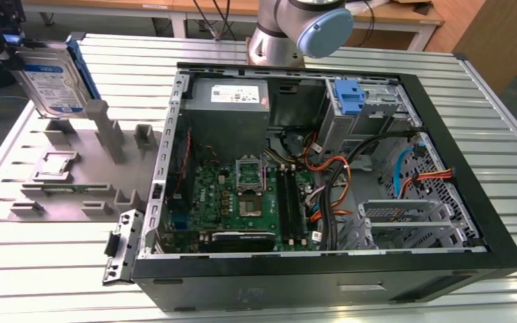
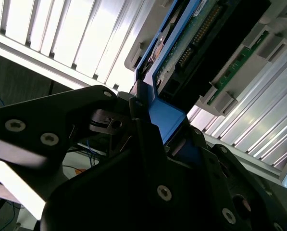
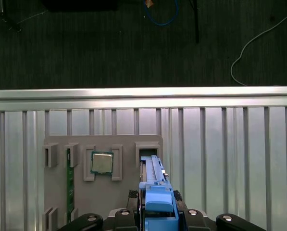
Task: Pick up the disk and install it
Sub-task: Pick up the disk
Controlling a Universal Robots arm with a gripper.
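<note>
Jaws: clamping shut on the blue carrier edge of the disk (image 1: 50,84); the gripper (image 3: 158,207) is taking it from above, so the drive is hanging on edge.
Computer case (image 1: 330,266): lying open on its side at the near right of the exterior view, with the motherboard (image 1: 240,195) facing up so the interior is reachable from above.
Grey fixture (image 1: 79,185): sitting on the slatted table (image 1: 52,269) beside the case, on the exterior view's left. A processor chip (image 3: 102,162) is lying flat in one pocket and a memory stick (image 3: 70,180) is standing on edge, each presented for a top grasp.
Disk position: hanging upright over the fixture's far slot, at the exterior view's far left. Whether its lower edge is clearing the slot, I cannot tell.
Drive cage: a lone blue bracket (image 1: 353,97) is sitting in the case's far right corner, judged to be the mounting area for drives.
Arm base (image 1: 281,33): standing at the far edge behind the case.
</note>
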